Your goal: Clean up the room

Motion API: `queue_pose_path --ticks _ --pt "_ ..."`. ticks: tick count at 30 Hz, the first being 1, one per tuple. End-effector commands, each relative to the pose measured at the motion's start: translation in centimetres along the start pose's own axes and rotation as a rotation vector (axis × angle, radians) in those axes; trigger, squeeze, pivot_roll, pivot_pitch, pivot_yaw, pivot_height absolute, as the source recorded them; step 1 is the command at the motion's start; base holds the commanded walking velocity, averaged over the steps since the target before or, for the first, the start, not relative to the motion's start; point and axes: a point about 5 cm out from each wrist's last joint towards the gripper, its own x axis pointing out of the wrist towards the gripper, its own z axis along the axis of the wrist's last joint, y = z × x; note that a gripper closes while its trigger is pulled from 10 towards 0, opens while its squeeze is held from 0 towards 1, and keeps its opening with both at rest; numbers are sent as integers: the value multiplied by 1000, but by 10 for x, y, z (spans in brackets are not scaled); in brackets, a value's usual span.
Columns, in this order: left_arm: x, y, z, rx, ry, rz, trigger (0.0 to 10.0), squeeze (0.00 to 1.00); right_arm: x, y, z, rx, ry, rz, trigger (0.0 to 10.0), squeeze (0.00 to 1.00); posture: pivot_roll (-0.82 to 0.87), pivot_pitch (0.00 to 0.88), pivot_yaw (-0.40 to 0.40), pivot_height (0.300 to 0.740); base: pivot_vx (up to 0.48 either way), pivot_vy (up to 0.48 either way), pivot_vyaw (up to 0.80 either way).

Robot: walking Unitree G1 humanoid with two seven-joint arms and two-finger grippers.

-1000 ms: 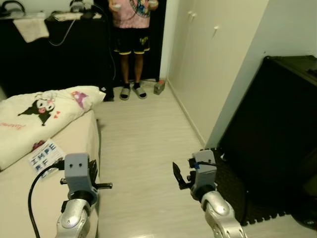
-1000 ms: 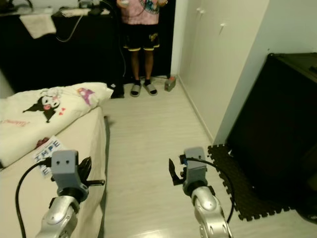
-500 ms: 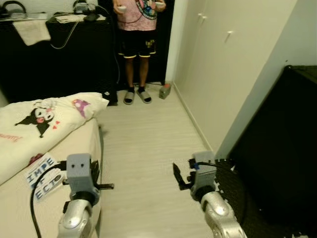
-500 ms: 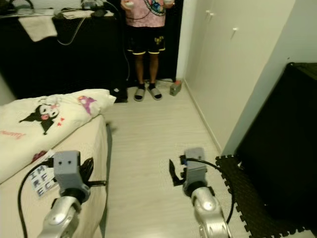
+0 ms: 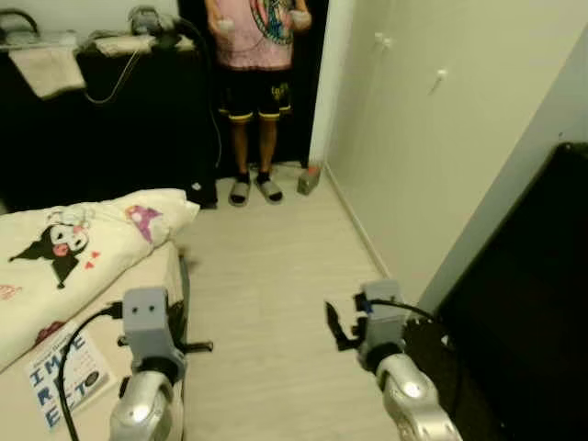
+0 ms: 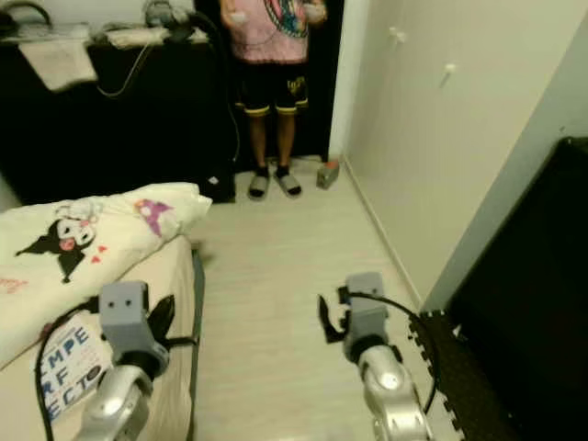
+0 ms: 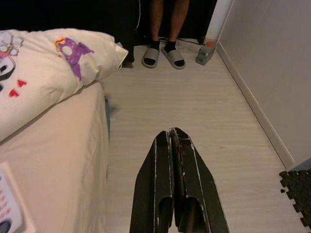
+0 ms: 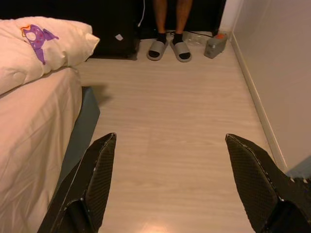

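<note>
Beside the bed (image 5: 55,386), left fingers (image 7: 176,194) clenched empty, right fingers (image 8: 97,184) spread wide, carried idle for walking.

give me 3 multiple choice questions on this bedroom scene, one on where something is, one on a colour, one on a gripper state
1. Where does the booklet lie?
A. on the bed
B. on the floor
C. on the black mat

2. What colour is the person's top?
A. green
B. pink
C. white

3. How do the left gripper's fingers stand?
A. spread wide
B. pressed together, empty
C. closed on a slipper

Answers: 1 A, it rests on the bed sheet beside the printed duvet. 2 B, the shirt above the black shorts is pink. 3 B, the left wrist view shows both fingers touching with nothing between them.
</note>
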Motion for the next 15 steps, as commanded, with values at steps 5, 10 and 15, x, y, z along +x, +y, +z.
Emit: queue_pose_path --ticks 5,10,15 --pt "-1 -3 -1 -8 11 -14 10000 0 -4 -8 -4 -5 19 -27 10000 0 -39 71 -38 740 393 0 0" --pt "-2 -3 -1 -11 12 -13 10000 0 -4 -9 -4 -5 21 -26 10000 0 -38 72 -39 740 392 0 0" --pt "-2 -2 -1 -13 13 -10 10000 0 -4 -9 -4 -7 21 -24 10000 0 -38 72 -41 740 391 0 0"
